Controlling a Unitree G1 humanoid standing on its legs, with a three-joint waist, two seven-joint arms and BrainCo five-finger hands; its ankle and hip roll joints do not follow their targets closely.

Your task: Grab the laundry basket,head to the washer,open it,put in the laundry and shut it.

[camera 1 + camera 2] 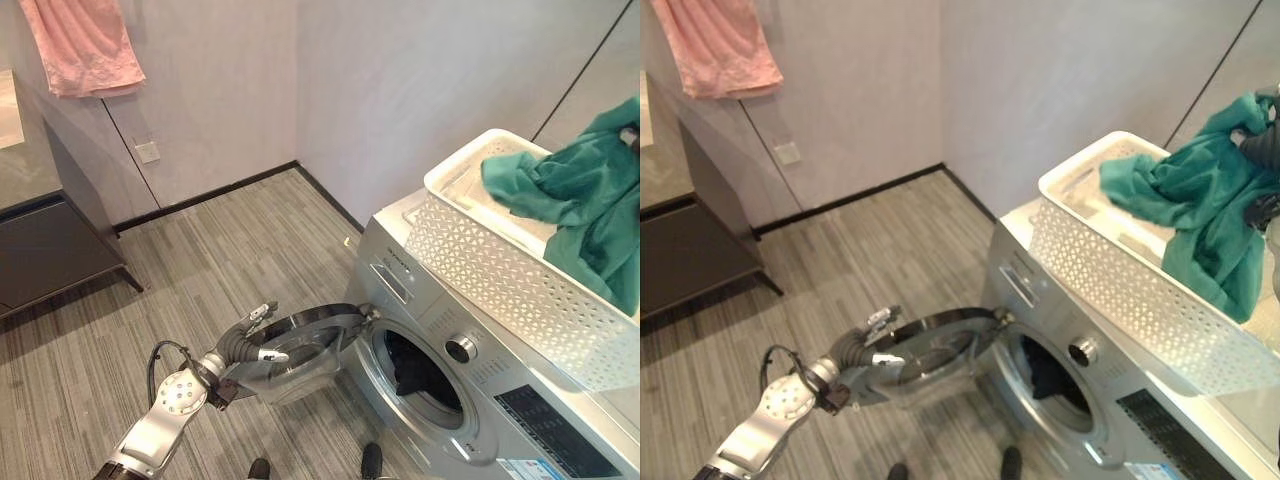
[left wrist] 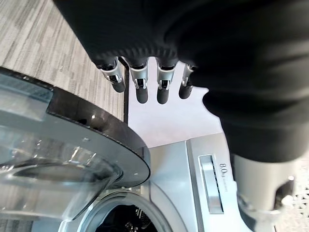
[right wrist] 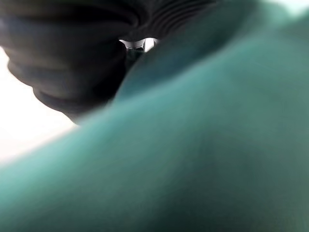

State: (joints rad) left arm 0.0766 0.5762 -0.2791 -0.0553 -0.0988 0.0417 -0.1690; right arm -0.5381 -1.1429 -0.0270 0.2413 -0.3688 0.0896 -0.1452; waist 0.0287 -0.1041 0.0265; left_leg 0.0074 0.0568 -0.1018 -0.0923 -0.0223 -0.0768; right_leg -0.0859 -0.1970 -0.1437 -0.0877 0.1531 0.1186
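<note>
From the head cams I've got the washer (image 1: 470,400) with its door (image 1: 300,350) swung wide open and my left hand (image 1: 250,340) by the door's rim, and the left wrist cam adds that its fingers (image 2: 140,84) are straight, gripping nothing. The white laundry basket (image 1: 500,280) sits on top of the washer with a teal garment (image 1: 585,210) half lifted out. My right hand (image 1: 1265,150) is up in that cloth at the frame edge, gripping it, and the right wrist cam is smothered in teal. Something dark lies in the drum (image 1: 410,370), and a pink towel (image 1: 85,45) hangs on the far wall.
</note>
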